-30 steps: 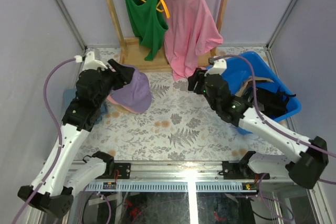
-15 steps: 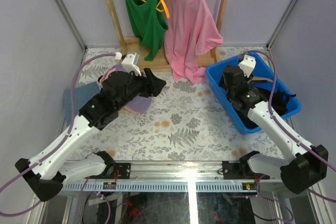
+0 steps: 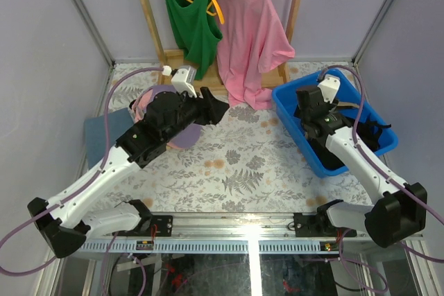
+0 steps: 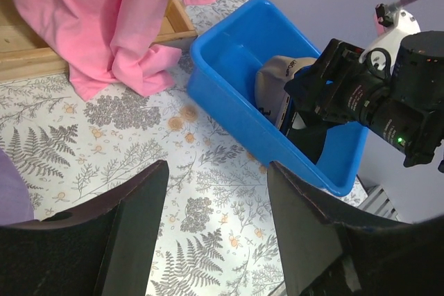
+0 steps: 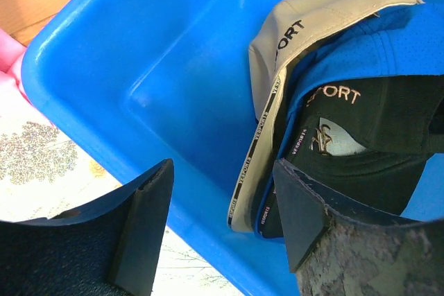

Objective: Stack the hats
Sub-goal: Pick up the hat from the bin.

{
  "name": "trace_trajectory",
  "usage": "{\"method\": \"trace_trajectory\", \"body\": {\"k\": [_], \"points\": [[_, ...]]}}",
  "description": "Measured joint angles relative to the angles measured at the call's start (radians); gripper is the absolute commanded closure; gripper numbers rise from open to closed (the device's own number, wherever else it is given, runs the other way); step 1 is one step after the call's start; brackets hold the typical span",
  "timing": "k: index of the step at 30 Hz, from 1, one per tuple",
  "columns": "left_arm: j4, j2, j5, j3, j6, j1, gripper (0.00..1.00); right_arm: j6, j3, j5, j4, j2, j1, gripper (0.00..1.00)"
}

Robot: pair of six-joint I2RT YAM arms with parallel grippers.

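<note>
**A:** How far along is the hat stacking?

**B:** Barely started, I'd say. The lavender cap [image 3: 182,136] sits on the surface [image 3: 236,164] at the left. The tan cap [image 5: 291,39], bright blue cap [image 5: 361,53] and black cap [image 5: 374,123] are jumbled upside down in the blue bin [image 5: 139,46]. The right pincer [image 5: 222,171] hovers above them, open and empty. The left pincer [image 4: 216,171] is open and empty too.

Tan fabric cap [image 5: 291,39], bright blue cap [image 5: 374,50] and black cap [image 5: 374,126] nested on edge, insides showing, in blue plastic bin [image 5: 139,67]. Lavender cap [image 3: 182,136] against pink cap [image 3: 141,104] on table [image 3: 236,164], half-hidden under my left arm [image 3: 139,147].
</note>
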Motion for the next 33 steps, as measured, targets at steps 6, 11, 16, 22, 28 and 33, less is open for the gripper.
{"method": "trace_trajectory", "body": {"k": [6,11,16,22,28,33], "points": [[0.039,-0.011,-0.008,0.0,0.0,0.0,0.41,0.006,0.003,0.003,-0.026,0.003,-0.002,0.37],[0.065,-0.035,-0.014,0.0,-0.002,0.0,0.41,0.013,0.006,0.009,-0.058,-0.002,-0.002,0.42],[0.074,-0.043,-0.014,-0.003,-0.003,0.0,0.41,0.011,0.013,0.028,-0.071,-0.018,-0.002,0.44],[0.079,-0.063,-0.014,-0.015,-0.001,0.0,0.41,0.008,0.054,0.037,-0.096,-0.008,-0.014,0.45],[0.088,-0.065,-0.013,-0.019,0.004,0.0,0.41,0.009,0.072,0.035,-0.109,0.041,-0.05,0.46],[0.09,-0.065,-0.013,-0.023,0.004,0.0,0.41,0.009,0.074,0.027,-0.111,0.087,-0.078,0.46]]}}
